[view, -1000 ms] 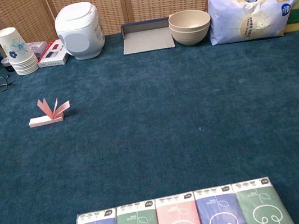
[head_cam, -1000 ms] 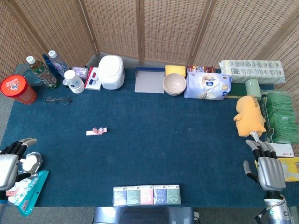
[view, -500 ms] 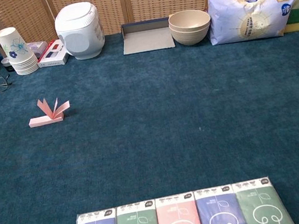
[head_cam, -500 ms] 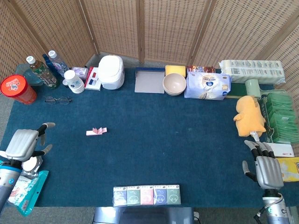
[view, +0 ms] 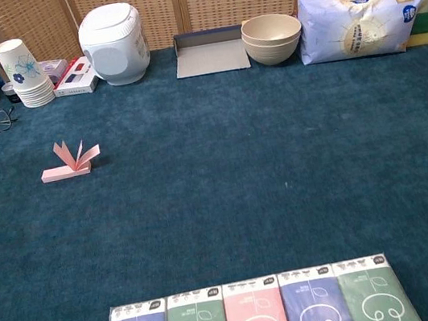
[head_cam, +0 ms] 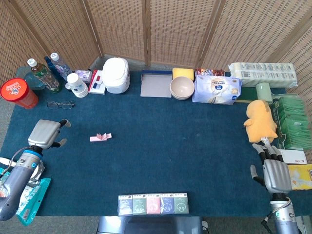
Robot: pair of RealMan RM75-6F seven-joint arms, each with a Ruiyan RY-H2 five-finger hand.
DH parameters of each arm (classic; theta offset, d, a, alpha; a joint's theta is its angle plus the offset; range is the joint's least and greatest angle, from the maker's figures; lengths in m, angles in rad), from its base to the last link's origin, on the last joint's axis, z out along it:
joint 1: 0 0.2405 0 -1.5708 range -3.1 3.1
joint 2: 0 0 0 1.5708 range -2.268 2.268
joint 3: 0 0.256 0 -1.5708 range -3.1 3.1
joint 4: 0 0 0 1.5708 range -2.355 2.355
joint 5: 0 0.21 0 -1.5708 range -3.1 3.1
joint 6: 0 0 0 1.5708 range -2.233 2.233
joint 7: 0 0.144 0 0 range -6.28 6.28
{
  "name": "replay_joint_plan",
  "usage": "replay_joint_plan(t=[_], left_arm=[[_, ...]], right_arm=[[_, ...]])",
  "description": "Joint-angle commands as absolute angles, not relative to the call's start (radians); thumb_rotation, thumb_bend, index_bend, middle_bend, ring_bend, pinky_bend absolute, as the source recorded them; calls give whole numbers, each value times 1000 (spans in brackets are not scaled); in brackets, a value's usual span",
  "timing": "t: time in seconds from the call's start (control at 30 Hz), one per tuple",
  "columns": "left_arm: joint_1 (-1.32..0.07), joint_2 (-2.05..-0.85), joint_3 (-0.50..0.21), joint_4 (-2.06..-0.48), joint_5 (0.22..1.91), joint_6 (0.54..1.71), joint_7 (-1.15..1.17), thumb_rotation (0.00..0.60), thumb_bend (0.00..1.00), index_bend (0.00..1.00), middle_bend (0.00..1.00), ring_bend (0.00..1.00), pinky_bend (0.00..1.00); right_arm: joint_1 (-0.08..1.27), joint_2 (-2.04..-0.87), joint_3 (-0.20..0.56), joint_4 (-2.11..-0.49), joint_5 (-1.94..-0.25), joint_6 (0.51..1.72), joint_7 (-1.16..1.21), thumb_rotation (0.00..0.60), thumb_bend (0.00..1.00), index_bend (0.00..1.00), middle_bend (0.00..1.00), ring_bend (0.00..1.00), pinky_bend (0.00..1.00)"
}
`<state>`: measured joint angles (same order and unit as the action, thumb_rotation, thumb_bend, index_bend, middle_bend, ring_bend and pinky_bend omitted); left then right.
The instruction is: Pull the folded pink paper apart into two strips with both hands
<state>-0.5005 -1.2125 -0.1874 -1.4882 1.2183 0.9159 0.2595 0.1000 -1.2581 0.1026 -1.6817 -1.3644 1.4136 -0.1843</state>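
The left hand [head_cam: 45, 133] was seen empty near the table's left edge, its fingers loosely spread, with the folded pink paper [head_cam: 100, 137] lying flat on the blue cloth [head_cam: 170, 156] well to its right, not touched. A likely failure was judged to be the light paper being pushed or flattened (its upper flaps fanned upward in the chest view) by a hand arriving too low. The right hand [head_cam: 275, 174] was seen empty and spread at the far right edge, well apart from the paper, so uneven arrival could cause the paper to be dragged rather than pulled apart.
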Motion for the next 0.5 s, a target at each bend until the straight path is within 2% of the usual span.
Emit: replay_joint_plan(t=[0.03, 0.5], left_arm=[[-535, -1255, -185, -1446, 1183, 878, 287, 600, 244, 369, 981, 1000, 954], [-620, -1391, -165, -1342, 1082, 809, 360, 600, 255, 423, 989, 1000, 954]], right_arm=[[102, -1262, 103, -1678, -1360, 1410, -185, 600, 480, 158, 235, 127, 125], [104, -1262, 108, -1670, -1343, 1409, -186, 600, 480, 157, 235, 127, 125]])
